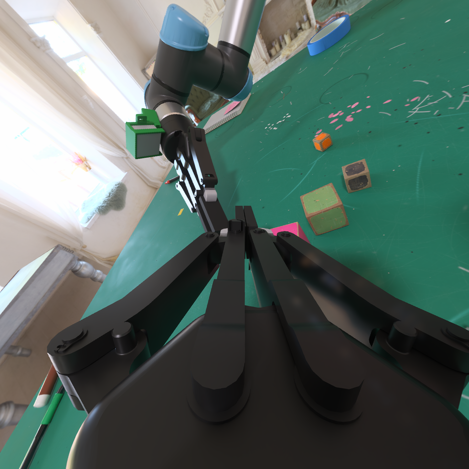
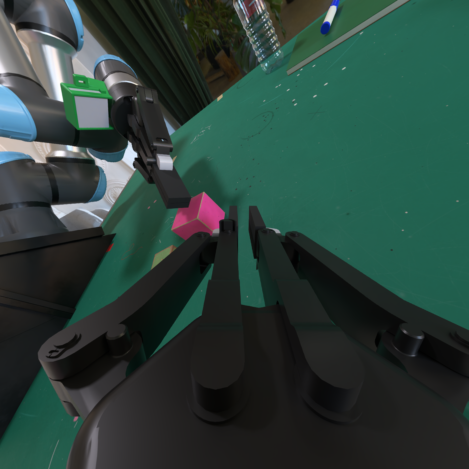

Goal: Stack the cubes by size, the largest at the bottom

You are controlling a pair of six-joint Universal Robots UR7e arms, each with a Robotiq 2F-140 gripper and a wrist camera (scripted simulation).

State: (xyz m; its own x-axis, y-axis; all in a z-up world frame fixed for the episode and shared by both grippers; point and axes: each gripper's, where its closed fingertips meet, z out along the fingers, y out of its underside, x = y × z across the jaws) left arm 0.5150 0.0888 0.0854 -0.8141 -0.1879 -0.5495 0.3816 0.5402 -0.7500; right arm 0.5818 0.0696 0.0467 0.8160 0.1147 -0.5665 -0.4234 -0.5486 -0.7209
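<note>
Four cubes lie apart on the green table (image 1: 380, 253): a small orange cube (image 1: 322, 141), a dark cube (image 1: 356, 175), a larger green cube (image 1: 324, 209) and a pink cube (image 1: 289, 229), half hidden behind my left fingers. My left gripper (image 1: 243, 210) is shut and empty, with its tip at the pink cube's upper left edge (image 2: 200, 215); it also shows in the right wrist view (image 2: 179, 200). My right gripper (image 2: 243, 212) is nearly shut with a narrow gap, holds nothing, and hovers just right of the pink cube. The green cube's corner (image 2: 162, 255) peeks out beside its linkage.
A blue tape roll (image 1: 330, 35) and a spiral notebook (image 1: 225, 114) lie at the far edge, a red pencil (image 1: 172, 179) near the table's side. A plastic bottle (image 2: 264, 35) and a blue marker (image 2: 328, 17) on a green board (image 2: 368, 38) lie beyond. A black box (image 2: 50, 253) stands left.
</note>
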